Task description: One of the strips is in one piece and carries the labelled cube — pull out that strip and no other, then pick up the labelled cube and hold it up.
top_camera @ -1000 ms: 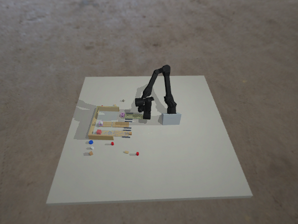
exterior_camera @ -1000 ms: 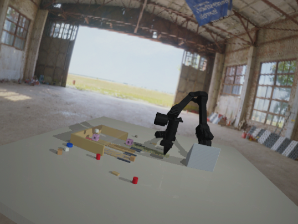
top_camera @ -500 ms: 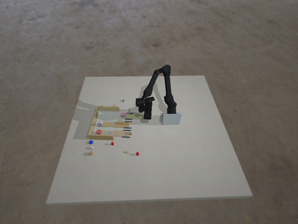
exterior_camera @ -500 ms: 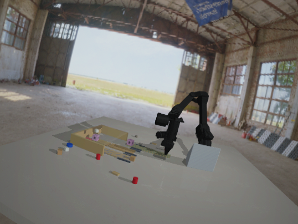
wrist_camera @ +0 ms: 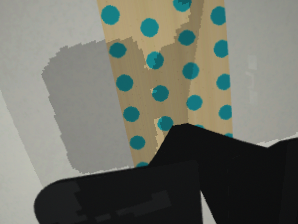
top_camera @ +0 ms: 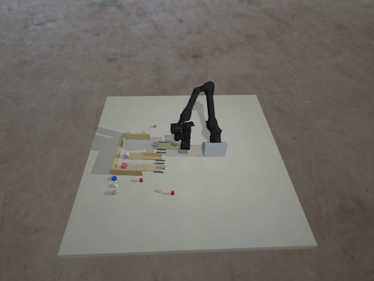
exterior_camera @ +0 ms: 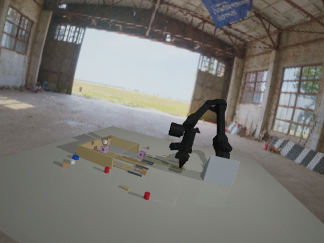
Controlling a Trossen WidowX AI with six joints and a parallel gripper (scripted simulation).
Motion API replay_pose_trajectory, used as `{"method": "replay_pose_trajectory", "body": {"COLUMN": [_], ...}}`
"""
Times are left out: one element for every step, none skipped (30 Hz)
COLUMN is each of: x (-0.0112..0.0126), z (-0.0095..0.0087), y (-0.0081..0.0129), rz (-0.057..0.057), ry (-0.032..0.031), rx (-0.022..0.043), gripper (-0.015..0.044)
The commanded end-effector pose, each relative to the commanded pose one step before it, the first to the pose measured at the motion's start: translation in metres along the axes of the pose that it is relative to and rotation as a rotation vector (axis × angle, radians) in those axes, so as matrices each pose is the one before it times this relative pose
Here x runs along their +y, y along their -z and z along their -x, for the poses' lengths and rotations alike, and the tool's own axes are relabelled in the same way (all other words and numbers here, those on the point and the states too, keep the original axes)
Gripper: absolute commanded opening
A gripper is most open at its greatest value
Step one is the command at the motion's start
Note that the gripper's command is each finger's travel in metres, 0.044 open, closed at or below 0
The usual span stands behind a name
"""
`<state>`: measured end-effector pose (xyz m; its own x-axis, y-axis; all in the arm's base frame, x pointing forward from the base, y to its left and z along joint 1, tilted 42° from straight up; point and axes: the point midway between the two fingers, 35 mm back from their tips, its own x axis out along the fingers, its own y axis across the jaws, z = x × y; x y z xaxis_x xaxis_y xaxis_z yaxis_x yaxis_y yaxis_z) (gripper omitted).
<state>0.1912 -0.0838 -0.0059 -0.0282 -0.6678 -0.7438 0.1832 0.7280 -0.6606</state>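
A tan strip with teal dots (top_camera: 168, 146) (exterior_camera: 162, 163) (wrist_camera: 165, 75) lies on the table and reaches out of the open side of a wooden three-sided frame (top_camera: 118, 153) (exterior_camera: 93, 156). A pink cube (top_camera: 154, 145) (exterior_camera: 141, 154) sits on the strip's far end, outside the frame. My gripper (top_camera: 184, 149) (exterior_camera: 180, 165) (wrist_camera: 180, 132) is shut, with its tip down on the near end of this strip. Two more tan strips (top_camera: 149, 156) (top_camera: 146, 167) lie alongside. One carries a pale pink cube (top_camera: 126, 155) and the other a red cube (top_camera: 124, 165), both inside the frame.
The arm's grey base block (top_camera: 215, 149) (exterior_camera: 220, 171) stands just right of the gripper. Two red cylinders (top_camera: 141, 179) (top_camera: 172, 193), a blue one (top_camera: 114, 178) and a tan cube (top_camera: 114, 192) lie in front of the frame.
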Motion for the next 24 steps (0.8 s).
{"method": "replay_pose_trajectory", "body": {"x": [-0.00065, 0.0, 0.0, 0.0, 0.0, 0.0, 0.0, 0.0, 0.0, 0.0, 0.0, 0.0, 0.0, 0.0, 0.0, 0.0, 0.0, 0.0, 0.00085, 0.00042, 0.00047, 0.00016, -0.00025, -0.00031], "z": [-0.0038, 0.0, 0.0, 0.0, 0.0, 0.0, 0.0, 0.0, 0.0, 0.0, 0.0, 0.0, 0.0, 0.0, 0.0, 0.0, 0.0, 0.0, 0.00554, 0.00488, 0.00832, 0.01114, 0.00879, 0.00536], "y": [0.00788, 0.0, 0.0, 0.0, 0.0, 0.0, 0.0, 0.0, 0.0, 0.0, 0.0, 0.0, 0.0, 0.0, 0.0, 0.0, 0.0, 0.0, -0.00783, -0.00063, -0.00075, -0.00042, 0.00012, 0.00026], "rz": [0.0022, 0.0, 0.0, 0.0, 0.0, 0.0, 0.0, 0.0, 0.0, 0.0, 0.0, 0.0, 0.0, 0.0, 0.0, 0.0, 0.0, 0.0, -0.0017, 0.0003, 0.0004, 0.0004, 0.0002, 0.0], "ry": [0.00069, 0.0, 0.0, 0.0, 0.0, 0.0, 0.0, 0.0, 0.0, 0.0, 0.0, 0.0, 0.0, 0.0, 0.0, 0.0, 0.0, 0.0, -0.00115, -0.00134, -0.00147, -0.00045, 0.00079, 0.00095], "rx": [0.02274, 0.0, 0.0, 0.0, 0.0, 0.0, 0.0, 0.0, 0.0, 0.0, 0.0, 0.0, 0.0, 0.0, 0.0, 0.0, 0.0, 0.0, -0.02178, 0.00265, 0.00454, 0.00606, 0.00471, 0.00282], "gripper": [0.0, 0.0, 0.0, 0.0, 0.0, 0.0, 0.0, 0.0, 0.0, 0.0, 0.0, 0.0, 0.0, 0.0, 0.0, 0.0, 0.0, 0.0, 0.0, 0.0, 0.0, 0.0, 0.0, 0.0]}}
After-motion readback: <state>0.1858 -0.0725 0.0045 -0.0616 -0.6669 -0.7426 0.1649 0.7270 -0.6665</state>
